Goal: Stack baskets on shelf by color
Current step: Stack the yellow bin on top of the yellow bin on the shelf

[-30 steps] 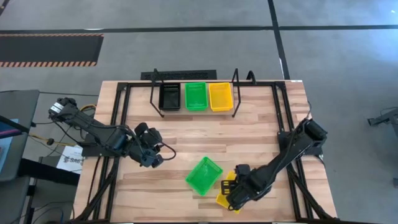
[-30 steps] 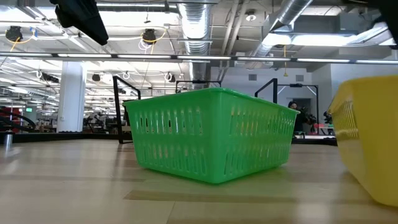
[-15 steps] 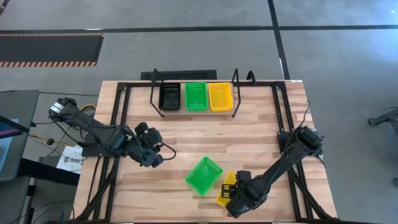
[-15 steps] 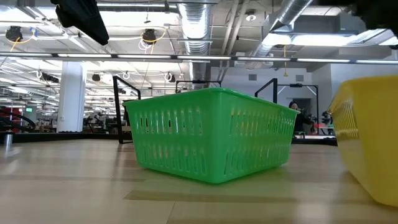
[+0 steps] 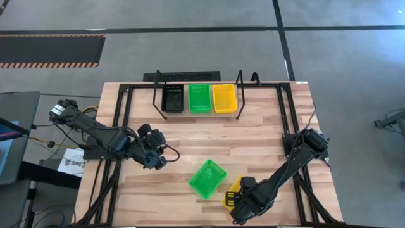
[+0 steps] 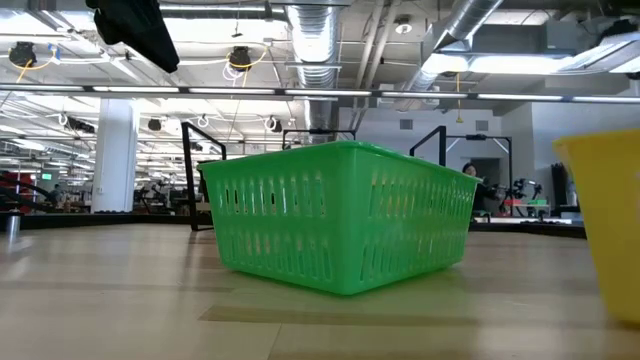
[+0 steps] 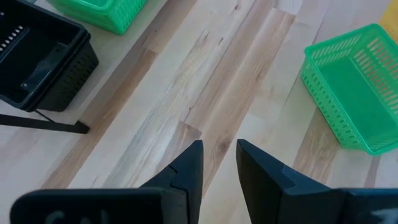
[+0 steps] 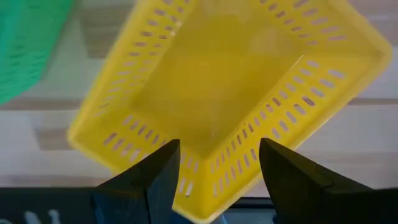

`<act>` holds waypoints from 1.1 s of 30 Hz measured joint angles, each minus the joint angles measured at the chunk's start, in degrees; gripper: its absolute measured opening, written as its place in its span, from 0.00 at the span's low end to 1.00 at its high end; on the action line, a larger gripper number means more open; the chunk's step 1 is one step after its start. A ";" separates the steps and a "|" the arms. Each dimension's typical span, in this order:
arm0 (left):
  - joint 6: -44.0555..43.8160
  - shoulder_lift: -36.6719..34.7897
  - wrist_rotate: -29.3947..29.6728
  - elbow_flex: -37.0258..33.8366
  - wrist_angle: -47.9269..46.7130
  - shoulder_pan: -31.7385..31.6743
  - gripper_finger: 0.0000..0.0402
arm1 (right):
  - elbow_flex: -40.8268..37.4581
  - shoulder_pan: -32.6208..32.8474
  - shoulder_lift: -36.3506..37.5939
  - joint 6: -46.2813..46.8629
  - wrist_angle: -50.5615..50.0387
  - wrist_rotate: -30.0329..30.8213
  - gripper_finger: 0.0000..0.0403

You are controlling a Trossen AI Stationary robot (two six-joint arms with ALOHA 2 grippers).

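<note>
Partly done, judging by the layout: two loose baskets left on the surface, the rest apparently already on the shelf.

Right pincer (image 8: 214,171) spread wide, above the loose yellow basket (image 5: 231,192) — both fingers over the inside near one corner, not yet clamped, so nothing held. Low at the near edge of the surface (image 5: 266,139), seen from above. Just beside that basket, on the side toward the other arm, a loose green basket (image 5: 207,178) sitting upright and skewed, close to the yellow one but apart from it. Neither yet carried across.

Well beyond the right pincer, at the far edge: the shelf (image 5: 198,113), with black (image 5: 172,98), green (image 5: 199,97) and yellow (image 5: 224,98) side by side. Number stacked in each spot not clear from above.

Left pincer (image 7: 219,163) hovering over bare wood, fingers a narrow gap apart, gripping nothing — the green basket off to one side of it, the shelf's black end ahead. Waiting, by the look of it.

Still to do, presumably: close on the yellow basket and set it on the yellow spot, then the green on green.
</note>
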State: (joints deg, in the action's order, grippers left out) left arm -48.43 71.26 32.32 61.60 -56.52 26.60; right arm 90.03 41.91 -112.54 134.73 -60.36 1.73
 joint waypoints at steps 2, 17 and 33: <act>0.19 0.00 -0.10 0.00 0.18 -0.08 0.21 | 1.60 0.12 0.36 -0.19 -0.23 -0.14 0.59; 0.21 0.00 0.00 0.00 0.51 -0.08 0.21 | 9.05 5.31 0.30 4.79 -17.85 -3.55 0.59; 3.81 0.00 0.00 0.00 0.52 -0.08 0.21 | 8.75 5.93 -2.74 -11.57 -29.71 5.18 0.59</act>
State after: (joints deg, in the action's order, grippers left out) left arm -44.62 71.26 32.32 61.60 -55.99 26.52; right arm 98.78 47.84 -115.28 123.16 -90.07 6.91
